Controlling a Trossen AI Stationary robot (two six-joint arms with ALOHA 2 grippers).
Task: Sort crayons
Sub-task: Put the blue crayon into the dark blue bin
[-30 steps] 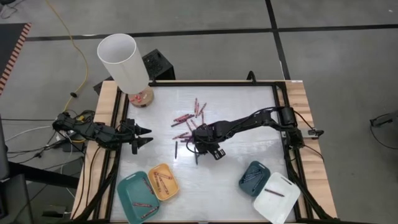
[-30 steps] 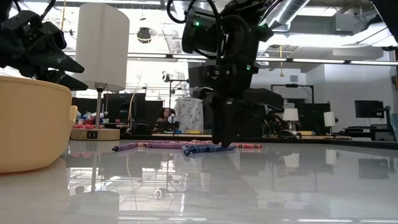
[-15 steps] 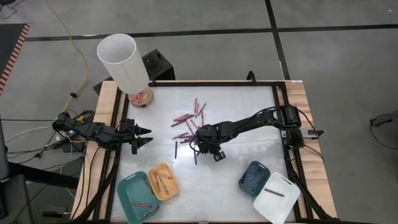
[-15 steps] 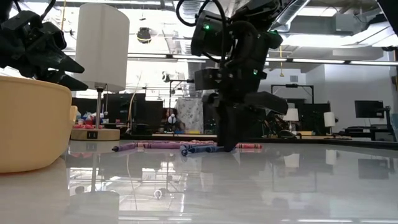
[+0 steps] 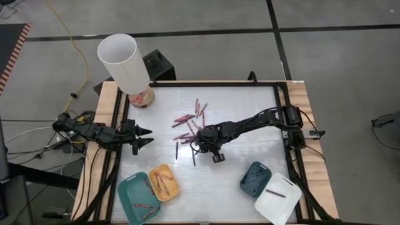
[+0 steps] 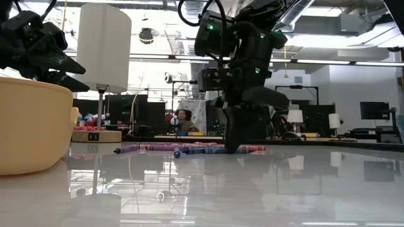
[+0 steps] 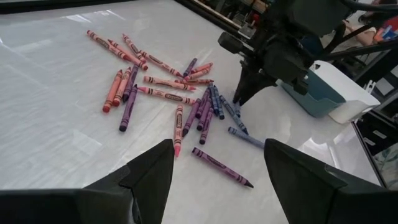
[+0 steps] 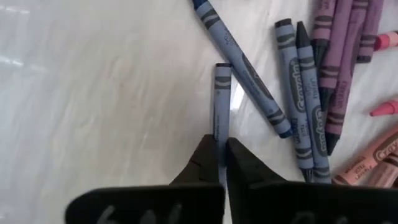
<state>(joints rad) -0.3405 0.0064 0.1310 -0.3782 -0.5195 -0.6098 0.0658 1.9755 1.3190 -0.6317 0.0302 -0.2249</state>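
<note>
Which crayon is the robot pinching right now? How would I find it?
Find the pile of crayons in the middle of the white table. At the pile's edge nearest the trays, the right gripper is shut on a blue crayon. That crayon lies apart from the others, just beside three more blue ones.

We see even, bright overhead light on the white desk (image 5: pixel 250 112), with soft glare patches on its glossy top. In the low view the desk mirrors the ceiling strip lights (image 6: pixel 328 61) and the near yellow tray (image 6: pixel 28 126) is blurred. The right wrist view shows a white glare spot on the desk beside a blue crayon (image 8: pixel 222 99); the claw fingers (image 8: pixel 202 163) up close are soft.
</note>
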